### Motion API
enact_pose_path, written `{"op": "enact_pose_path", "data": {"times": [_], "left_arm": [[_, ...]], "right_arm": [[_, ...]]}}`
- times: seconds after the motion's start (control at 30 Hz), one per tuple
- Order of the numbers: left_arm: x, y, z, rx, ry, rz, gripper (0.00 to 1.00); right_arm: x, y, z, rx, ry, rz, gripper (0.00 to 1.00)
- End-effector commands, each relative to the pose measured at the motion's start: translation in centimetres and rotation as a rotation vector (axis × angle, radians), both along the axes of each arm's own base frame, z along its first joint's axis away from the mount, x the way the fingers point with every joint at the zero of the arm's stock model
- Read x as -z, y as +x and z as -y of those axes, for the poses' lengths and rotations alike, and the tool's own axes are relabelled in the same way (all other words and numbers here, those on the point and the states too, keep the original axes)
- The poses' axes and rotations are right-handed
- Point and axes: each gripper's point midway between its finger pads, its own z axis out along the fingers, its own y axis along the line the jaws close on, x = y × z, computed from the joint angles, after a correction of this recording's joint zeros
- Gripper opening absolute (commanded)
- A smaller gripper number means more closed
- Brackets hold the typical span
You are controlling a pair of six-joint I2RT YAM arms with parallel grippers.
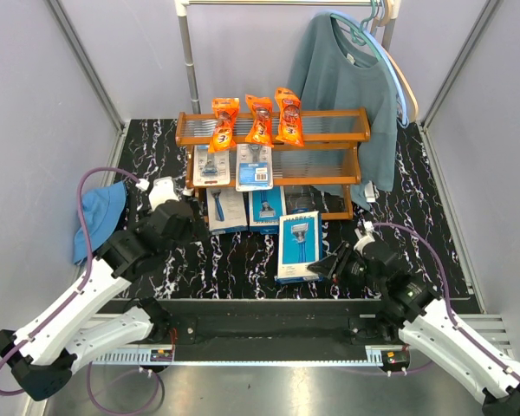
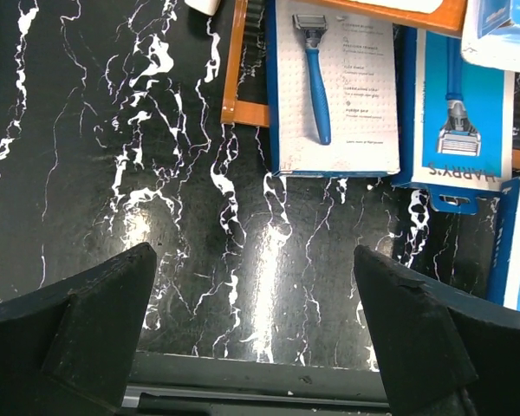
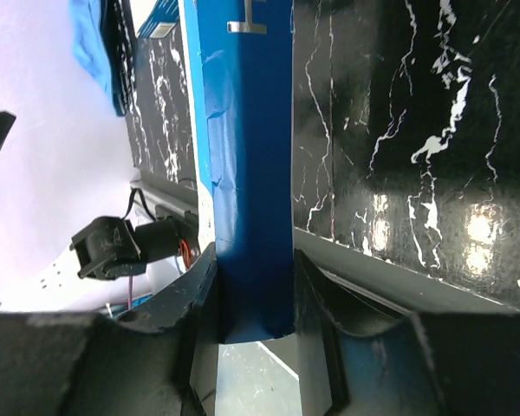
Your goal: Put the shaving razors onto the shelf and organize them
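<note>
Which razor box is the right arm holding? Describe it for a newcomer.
Find the low orange-brown wooden shelf with wire tiers on the black marbled table. In front of it is a flat blue-and-grey box picturing a razor. Unlike the two similar boxes at the lowest tier, it is clear of the shelf, pinched by the right gripper.

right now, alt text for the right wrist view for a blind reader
The right gripper clamps the near edge of a blue razor box, which runs up the middle of the frame. Black white-veined table fills the right side; a blue cloth shows top left.
</note>
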Motion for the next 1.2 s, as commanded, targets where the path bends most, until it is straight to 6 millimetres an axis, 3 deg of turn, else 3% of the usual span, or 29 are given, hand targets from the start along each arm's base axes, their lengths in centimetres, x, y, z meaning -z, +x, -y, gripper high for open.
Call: {"op": "enact_pose_path", "data": {"times": [0.0, 0.33, 0.6, 0.83, 1.17], "left_arm": [[-0.6, 0.4, -0.2, -0.009, 0.004, 0.032, 0.99], [0.3, 0.2, 0.4, 0.015, -0.013, 0.015, 0.99], [0.9, 0.0, 0.7, 0.032, -0.023, 0.003, 0.99], [1.0, -0.1, 0.9, 0.048, -0.023, 0.000, 0.99], [1.4, -0.3, 1.0, 0.059, -0.030, -0.007, 0.99]], "right_arm": [[-4.3, 2.0, -0.4, 0.040, 0.042, 0.121, 0.04], [-5.1, 2.2, 1.6, 0.131, -0.011, 0.117, 0.03], [-5.1, 3.6, 2.5, 0.180, -0.129, 0.091, 0.04], [-6.0, 5.7, 2.8, 0.173, -0.209, 0.106, 0.05], [-6.9, 6.8, 3.3, 0.033, -0.162, 0.130, 0.08]]}}
